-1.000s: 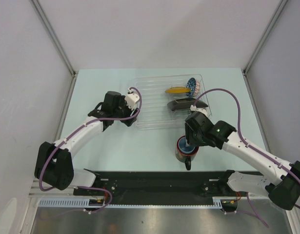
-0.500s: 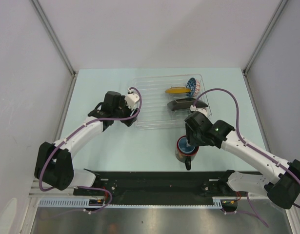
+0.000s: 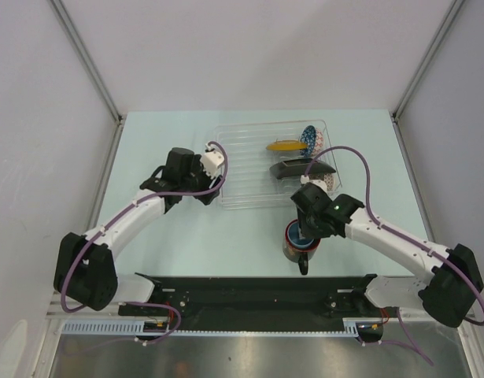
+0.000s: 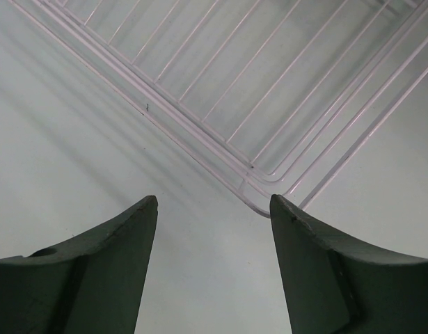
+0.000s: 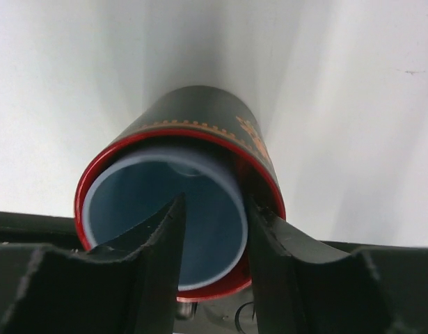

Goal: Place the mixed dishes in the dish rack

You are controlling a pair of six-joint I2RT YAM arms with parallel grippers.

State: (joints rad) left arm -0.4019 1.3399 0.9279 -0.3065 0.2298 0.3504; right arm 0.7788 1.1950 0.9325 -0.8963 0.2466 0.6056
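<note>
Well, from where I stand the pale desk [image 3: 163,134] carries everything, and the clear dish rack [image 3: 245,169] lies toward 12 o'clock of its middle. Its left half shows only bare ribs. Toward the rack's 3 o'clock side sit the black square plate [image 3: 293,169], the yellow plate [image 3: 285,146] on edge and, at the 1 o'clock corner, the blue-white bowl [image 3: 310,139].

Off the rack, at about its 5 o'clock and apart from it, the dark mug [image 5: 200,108] with the red lining stands upright on the desk, handle toward 6 o'clock, and the light blue cup [image 5: 151,202] is nested inside it. The right tool [image 5: 215,200] is down over this pair. It is part-open with one finger inside the cup and the other at the mug's rim, and I see no pinch on the wall between them yet.

The left tool [image 4: 214,202] hangs wide open and empty over bare desk, just off the rack's 7 o'clock corner.

To my eye the step in hand is picking the nested cup out of the mug. Next it wants a firm close on the wall, a straight lift so the cup does not slip out, then a carry toward 11 o'clock into the rack's free ribs
</note>
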